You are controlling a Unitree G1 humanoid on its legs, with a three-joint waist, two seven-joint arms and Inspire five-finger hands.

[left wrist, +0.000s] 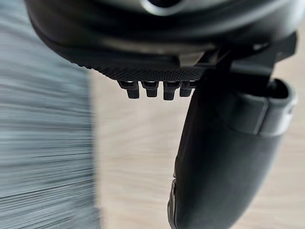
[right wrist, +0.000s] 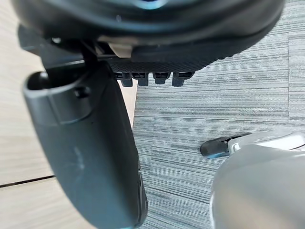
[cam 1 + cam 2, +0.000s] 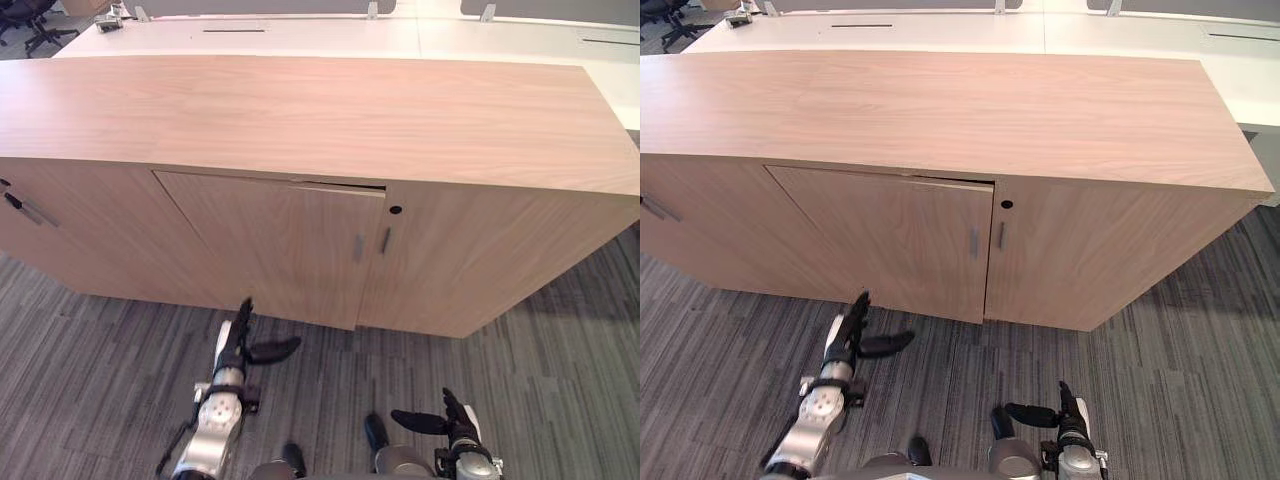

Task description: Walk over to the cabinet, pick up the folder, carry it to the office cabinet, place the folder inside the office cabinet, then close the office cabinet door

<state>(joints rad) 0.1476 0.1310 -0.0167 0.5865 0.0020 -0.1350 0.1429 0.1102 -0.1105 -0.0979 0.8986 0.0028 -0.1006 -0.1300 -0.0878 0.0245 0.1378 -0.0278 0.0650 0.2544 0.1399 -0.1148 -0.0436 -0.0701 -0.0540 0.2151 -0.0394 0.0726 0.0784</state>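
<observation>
left hand (image 3: 233,350) — fingers straight, thumb out | right hand (image 3: 460,430) — likewise | office cabinet (image 3: 300,120) door (image 3: 270,245) slightly ajar

The office cabinet (image 3: 300,120) is pale wood with a fine lengthwise grain, its door handles (image 3: 358,246) grey, its lock hole (image 3: 396,210) black. The carpet (image 3: 560,360) is grey with thin streaks. The counter (image 3: 400,38) beyond is white. The left hand (image 3: 240,345) and right hand (image 3: 455,420) are black.

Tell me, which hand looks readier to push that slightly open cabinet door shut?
Probably the left: the left hand is raised, fingers straight, close before the ajar door; the right hand hangs lower and farther back.
</observation>
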